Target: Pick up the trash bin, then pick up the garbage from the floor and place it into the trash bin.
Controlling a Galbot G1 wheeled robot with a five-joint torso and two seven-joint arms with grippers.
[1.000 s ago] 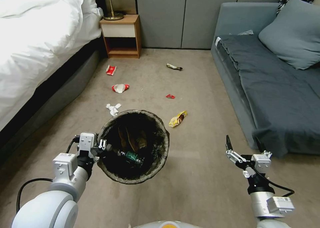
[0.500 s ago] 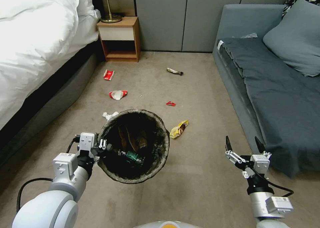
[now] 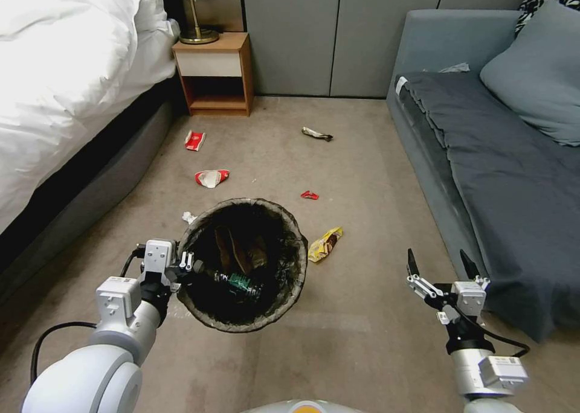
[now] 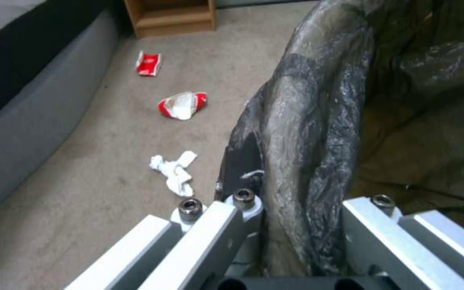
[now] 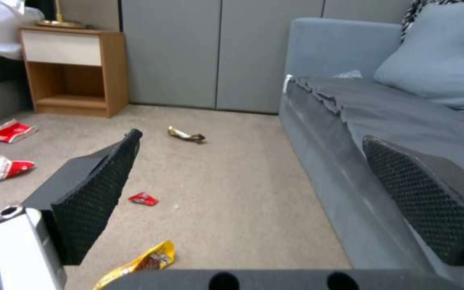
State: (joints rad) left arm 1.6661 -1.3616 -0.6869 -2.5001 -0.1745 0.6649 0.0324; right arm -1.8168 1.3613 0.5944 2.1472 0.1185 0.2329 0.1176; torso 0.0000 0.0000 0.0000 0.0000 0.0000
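Note:
The trash bin, lined with a dark bag, hangs above the carpet, my left gripper shut on its rim. A bottle with a green label lies inside it. Garbage lies on the floor beyond: a yellow wrapper, a small red scrap, two red-and-white packages, a dark wrapper and white paper, half hidden behind the bin in the head view. My right gripper is held open and empty beside the sofa.
A bed runs along the left, a grey sofa along the right. A wooden nightstand stands against the back wall. Open carpet lies between them.
The whole head view has shifted: the camera moved forward, so the floor litter sits nearer and the white paper slid behind the bin. Both arms keep their pose.

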